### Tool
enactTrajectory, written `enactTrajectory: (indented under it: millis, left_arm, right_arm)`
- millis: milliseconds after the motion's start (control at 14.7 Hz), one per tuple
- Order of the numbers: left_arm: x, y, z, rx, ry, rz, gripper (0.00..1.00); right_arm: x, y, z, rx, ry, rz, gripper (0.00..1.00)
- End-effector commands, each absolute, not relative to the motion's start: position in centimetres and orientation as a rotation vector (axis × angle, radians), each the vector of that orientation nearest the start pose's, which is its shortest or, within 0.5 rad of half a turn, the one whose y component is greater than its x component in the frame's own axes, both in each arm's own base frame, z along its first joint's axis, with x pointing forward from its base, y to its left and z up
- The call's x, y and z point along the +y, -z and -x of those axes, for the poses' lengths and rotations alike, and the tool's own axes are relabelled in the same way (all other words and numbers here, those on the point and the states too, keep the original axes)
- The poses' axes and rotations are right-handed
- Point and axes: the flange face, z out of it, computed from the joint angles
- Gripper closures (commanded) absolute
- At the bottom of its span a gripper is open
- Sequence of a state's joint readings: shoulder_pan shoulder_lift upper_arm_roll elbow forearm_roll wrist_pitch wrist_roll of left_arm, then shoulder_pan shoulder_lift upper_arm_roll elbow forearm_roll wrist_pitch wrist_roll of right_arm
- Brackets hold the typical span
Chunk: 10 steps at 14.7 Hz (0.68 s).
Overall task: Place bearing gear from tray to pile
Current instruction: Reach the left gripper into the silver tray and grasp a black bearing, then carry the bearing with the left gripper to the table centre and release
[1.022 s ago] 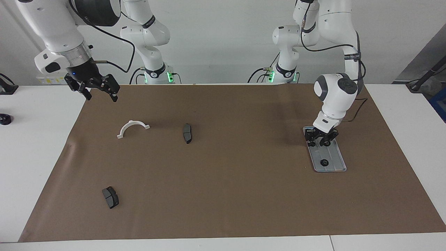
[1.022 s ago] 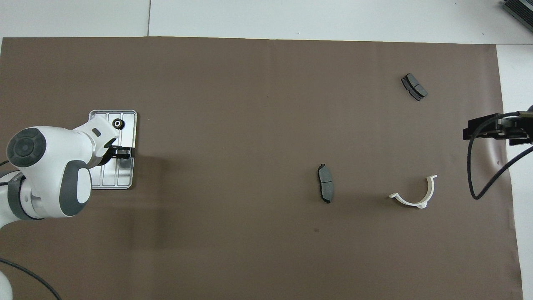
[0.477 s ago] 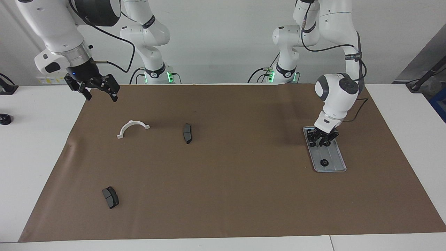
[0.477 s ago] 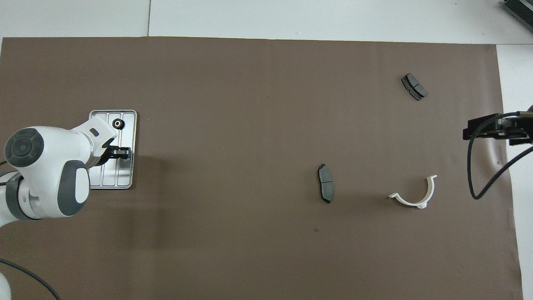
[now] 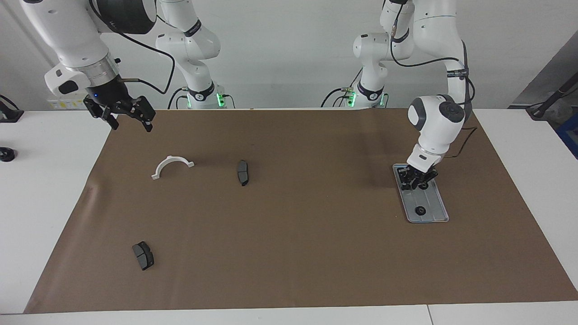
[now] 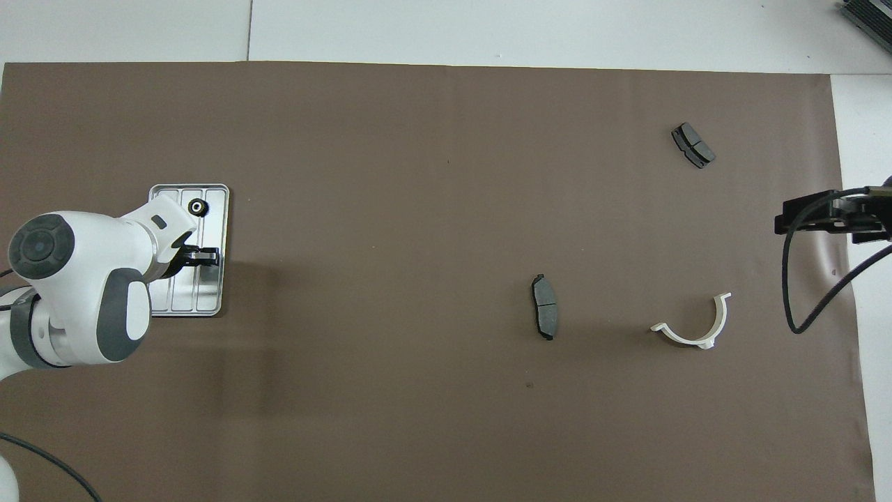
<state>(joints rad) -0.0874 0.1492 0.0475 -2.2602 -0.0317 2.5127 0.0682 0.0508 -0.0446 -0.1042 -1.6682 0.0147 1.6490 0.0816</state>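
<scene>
**Two bearing gears on the tray, left gripper low over the tray's nearer end**

Facing view: You have a wide brown mat (image 5: 289, 234) covering most of the white table (image 5: 45, 203). Its middle is bare, as is the whole strip along the edge farthest from the robots. The tray (image 5: 435, 204) lies on the mat toward the left arm's end, lengthwise away from the robots, with bare mat all round it. It holds two bearing gears (image 5: 420, 210), one at the end farther from the robots and one by the left gripper. The left gripper (image 5: 417, 183) is down low over the tray's nearer end. Its claw is partly open, but you cannot tell whether it grips anything. The right gripper (image 5: 132, 126) waits in the air over the mat's corner at the right arm's end, its claw spread wide and holding nothing. Toward that end lie one white half-ring bracket (image 5: 171, 166) and two dark brake pads. One pad (image 5: 243, 172) lies beside the bracket toward the middle, and the other (image 5: 143, 255) lies well apart, farther from the robots.

Overhead view: You see the tray (image 6: 209, 301) close to the mat's (image 6: 418, 174) side edge, with one of the two bearing gears (image 6: 198, 206) on its farther end. The left gripper (image 6: 205, 256) covers the tray's middle, apart from that gear. The right gripper (image 6: 801, 216) hangs at the mat's edge. The count is the same: one bracket (image 6: 697, 333) and two brake pads (image 6: 544, 307) (image 6: 693, 145), none of them touching another.
</scene>
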Motion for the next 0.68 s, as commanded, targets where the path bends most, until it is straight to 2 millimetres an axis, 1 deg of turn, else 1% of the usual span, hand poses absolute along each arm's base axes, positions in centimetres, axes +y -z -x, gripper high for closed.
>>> enactTrajectory:
  millis: [0,68,204,341,409,477,613]
  left_arm:
    - [-2.0,-31.2,-54.1,0.121,0.133,3.144,0.85]
    - [-2.0,-31.6,-54.0,0.121,0.129,3.145,0.99]
    - [-2.1,-33.7,-54.7,0.117,0.121,3.150,1.00]
    - [-3.2,-36.4,-55.7,0.135,0.078,3.155,1.00]
    - [-4.1,-37.5,-56.0,0.140,0.070,3.155,1.00]
    - [-6.0,-38.2,-56.1,0.137,0.074,3.159,1.00]
    - [-10.1,-38.5,-55.9,0.092,0.100,3.165,1.00]
  right_arm:
    - [-2.9,-61.3,-54.1,0.202,0.023,3.111,0.00]
    - [-2.9,-61.2,-54.1,0.202,0.021,3.111,0.00]
    - [-2.9,-61.2,-54.1,0.202,0.021,3.111,0.00]
    - [-3.0,-61.2,-54.1,0.204,0.021,3.110,0.00]
    - [-3.0,-61.2,-54.1,0.204,0.021,3.110,0.00]
    - [-2.9,-61.2,-54.1,0.202,0.021,3.111,0.00]
    - [-2.9,-61.3,-54.1,0.202,0.023,3.111,0.00]
